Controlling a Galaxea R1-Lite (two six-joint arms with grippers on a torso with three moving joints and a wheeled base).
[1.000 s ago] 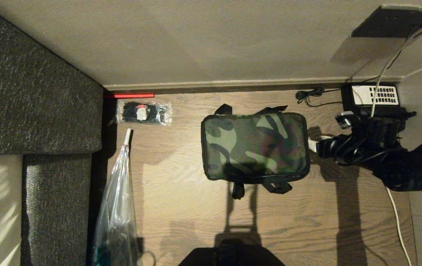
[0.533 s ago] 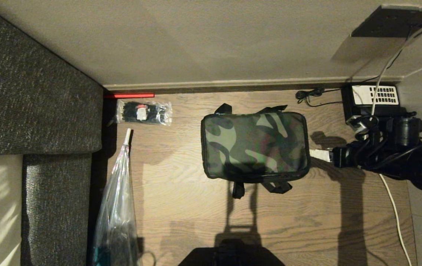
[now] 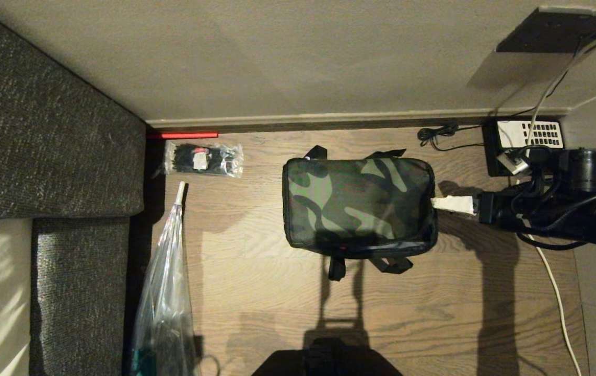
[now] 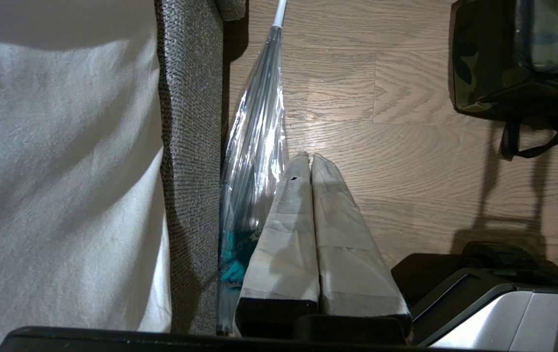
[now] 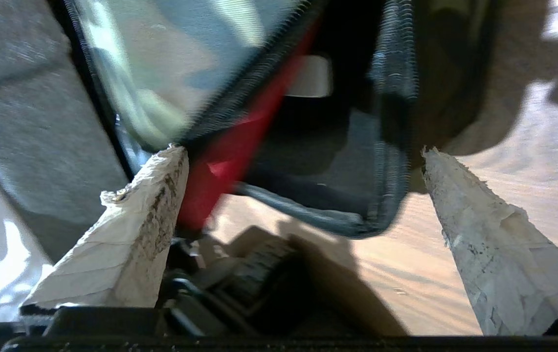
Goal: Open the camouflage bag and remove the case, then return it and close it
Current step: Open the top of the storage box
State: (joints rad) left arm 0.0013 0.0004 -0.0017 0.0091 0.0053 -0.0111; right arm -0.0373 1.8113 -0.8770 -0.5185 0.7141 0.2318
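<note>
At the far left of the head view a grey sofa (image 3: 52, 156) is standing against the wall. Beside it a clear plastic-wrapped umbrella (image 3: 164, 303) is lying on the wooden floor (image 3: 256, 292), with a small clear packet (image 3: 203, 159) of black items resting beyond it near the skirting. The left claw (image 4: 308, 164) is hanging high by the sofa edge, over the umbrella, its taped fingers pressed together and holding nothing. In the middle of the floor the camouflage bag (image 3: 358, 203) is sitting with its lid gaping slightly, a strip of red lining showing at the near edge. The right claw (image 3: 452, 204) is reaching in at a downward slant at the bag's right end, fingers spread wide either side of the unzipped corner, gripping nothing. Behind the right arm a black telephone (image 3: 525, 137) is sitting by the wall.
</note>
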